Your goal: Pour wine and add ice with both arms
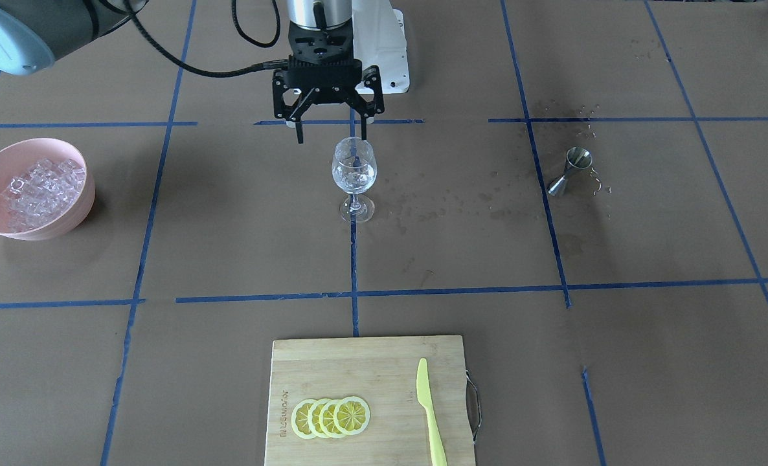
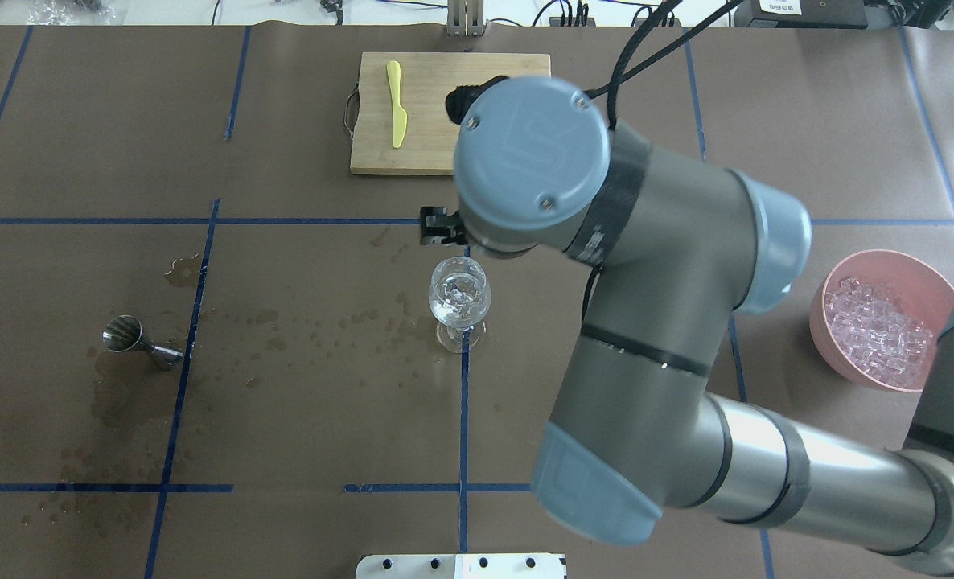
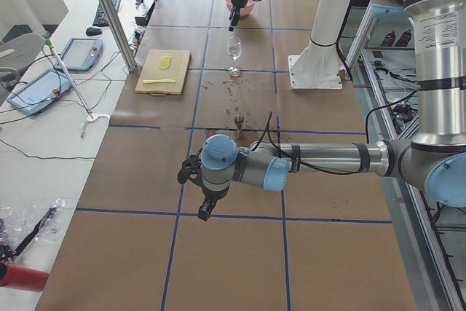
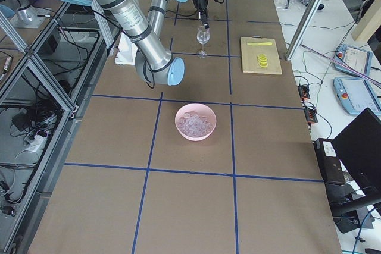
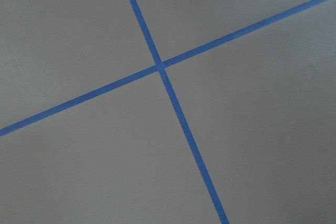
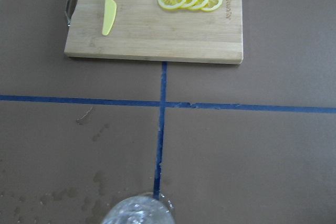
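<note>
Black two-finger right gripper (image 1: 332, 136) over the clear stemmed wine glass (image 1: 354, 173)
Its jaws stand apart at the glass's 12 o'clock; the left gripper (image 3: 205, 213), cannot tell.

- Right arm (image 2: 662, 338): silver-grey tubes with black rings, darker grey joint housings and pale-blue round caps. The nearest cap (image 2: 531, 153) bears an embossed logo and three screws.
- Black cable (image 1: 209, 72): corrugated, leads to the wrist.
- Right gripper (image 1: 331, 133): black, skeletal linkage, two slim fingers, under a bright metal wrist.
- Left arm (image 3: 328, 156): same silver, grey and pale-blue finish, with a thin black cable alongside.
- Left gripper (image 3: 206, 213): black.
- Base pedestal (image 3: 320, 41): white column on a bolted foot plate.
</note>
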`<state>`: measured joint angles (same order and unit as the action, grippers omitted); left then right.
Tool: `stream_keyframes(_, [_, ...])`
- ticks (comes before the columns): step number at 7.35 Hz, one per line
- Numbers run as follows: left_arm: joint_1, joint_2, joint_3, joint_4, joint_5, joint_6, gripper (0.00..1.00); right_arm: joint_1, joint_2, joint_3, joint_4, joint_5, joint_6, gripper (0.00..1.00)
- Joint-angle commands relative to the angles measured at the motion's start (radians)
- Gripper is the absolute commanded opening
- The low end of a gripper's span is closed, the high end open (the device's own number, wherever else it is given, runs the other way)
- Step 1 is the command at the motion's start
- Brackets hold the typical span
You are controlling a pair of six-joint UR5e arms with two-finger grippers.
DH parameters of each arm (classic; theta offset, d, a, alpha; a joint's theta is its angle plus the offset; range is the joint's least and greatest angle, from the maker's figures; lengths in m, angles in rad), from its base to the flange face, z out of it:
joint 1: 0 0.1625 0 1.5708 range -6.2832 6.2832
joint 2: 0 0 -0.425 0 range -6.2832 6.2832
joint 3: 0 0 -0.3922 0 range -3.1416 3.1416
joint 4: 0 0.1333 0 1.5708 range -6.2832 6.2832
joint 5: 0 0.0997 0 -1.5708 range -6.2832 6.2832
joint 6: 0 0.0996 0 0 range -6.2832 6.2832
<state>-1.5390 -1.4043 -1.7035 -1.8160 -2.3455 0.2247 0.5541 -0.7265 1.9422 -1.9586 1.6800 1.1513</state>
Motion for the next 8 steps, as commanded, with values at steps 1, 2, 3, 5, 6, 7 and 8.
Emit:
stream_keyframes(1, [-0.001, 0.005, -0.002, 0.001, 0.002, 0.002, 1.00, 0.230, -0.109, 0.026, 0.000, 0.250, -0.262, 1.00])
stream_keyframes(2, [-0.003, 0.007, -0.005, 0.001, 0.002, 0.002, 1.00, 0.336, -0.181, 0.049, 0.001, 0.341, -0.397, 1.00])
stream_keyframes(3, [-0.003, 0.007, -0.004, 0.001, 0.003, 0.001, 1.00, 0.412, -0.273, 0.055, 0.007, 0.401, -0.542, 1.00])
stream_keyframes(5, [-0.003, 0.005, -0.010, 0.001, 0.003, 0.001, 1.00, 0.574, -0.432, 0.051, 0.018, 0.481, -0.887, 1.00])
stream_keyframes(6, [-0.003, 0.005, -0.005, 0.001, 0.002, -0.005, 1.00, 0.663, -0.524, 0.041, 0.018, 0.516, -1.047, 1.00])
stream_keyframes(7, [-0.004, 0.007, -0.013, 0.001, 0.005, -0.005, 1.00, 0.737, -0.613, 0.040, 0.020, 0.521, -1.200, 1.00])
stream_keyframes(8, [-0.004, 0.005, -0.013, 0.001, 0.005, -0.005, 1.00, 0.803, -0.689, 0.040, 0.026, 0.520, -1.226, 1.00])
